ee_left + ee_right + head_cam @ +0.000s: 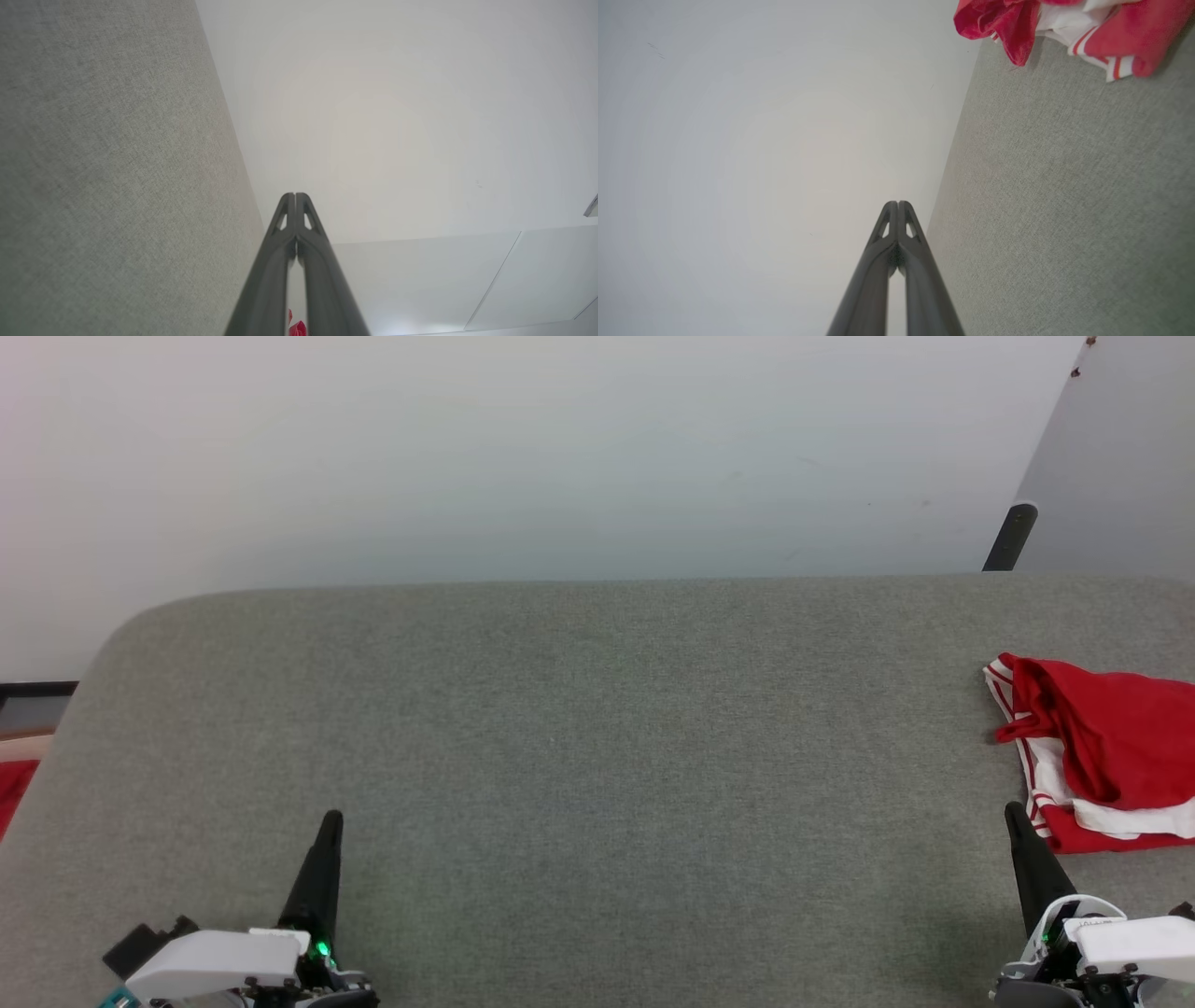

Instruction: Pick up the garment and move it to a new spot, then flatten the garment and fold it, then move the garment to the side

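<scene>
Left gripper (330, 821) and right gripper (1015, 814) are clenched, empty. Shirt (1111, 747) is bunched at the right edge of the padded table (597, 728), just beyond the right gripper. Jaws should be opened, then a raised fold pinched.

The bench (579, 728) wears a rough, matt grey woven cloth. The garment (1106, 756) is soft red-and-white fabric. Claw fingers (920, 280) look like smooth matt dark plastic.
</scene>
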Controlling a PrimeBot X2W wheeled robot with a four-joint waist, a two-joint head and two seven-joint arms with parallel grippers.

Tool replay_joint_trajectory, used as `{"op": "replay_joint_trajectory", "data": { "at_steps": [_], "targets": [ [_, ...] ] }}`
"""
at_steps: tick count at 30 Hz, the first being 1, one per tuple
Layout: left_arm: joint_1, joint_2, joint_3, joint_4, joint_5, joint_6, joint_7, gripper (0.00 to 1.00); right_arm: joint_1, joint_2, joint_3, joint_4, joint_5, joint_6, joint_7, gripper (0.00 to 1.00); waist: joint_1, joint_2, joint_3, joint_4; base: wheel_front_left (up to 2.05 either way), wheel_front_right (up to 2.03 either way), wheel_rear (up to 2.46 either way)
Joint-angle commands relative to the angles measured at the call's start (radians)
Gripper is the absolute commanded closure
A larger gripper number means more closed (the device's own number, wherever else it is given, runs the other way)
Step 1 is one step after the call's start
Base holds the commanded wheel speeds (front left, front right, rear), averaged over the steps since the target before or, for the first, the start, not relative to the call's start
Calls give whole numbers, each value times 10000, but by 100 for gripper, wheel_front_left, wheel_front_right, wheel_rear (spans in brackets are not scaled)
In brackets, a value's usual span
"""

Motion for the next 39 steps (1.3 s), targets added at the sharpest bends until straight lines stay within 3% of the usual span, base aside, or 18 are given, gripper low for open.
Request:
{"op": "replay_joint_trajectory", "data": {
  "at_steps": [1, 15, 39],
  "targets": [
    [-154, -20, -1, 8, -227, -3, 71, 100, -152, 29, -51, -60, 249, -5, 65, 100, 0, 0, 9, -1, 0, 0, 0],
    [-306, -140, -17, 95, -1064, -4, 300, 100, -296, 103, -125, -59, 1144, -7, 270, 100, 0, 0, 72, -9, 0, 0, 0],
    [-301, -132, -16, 91, -1055, -4, 301, 100, -239, 100, -114, -50, 1118, -5, 272, 100, 0, 0, 74, -10, 0, 0, 0]
  ]
}}
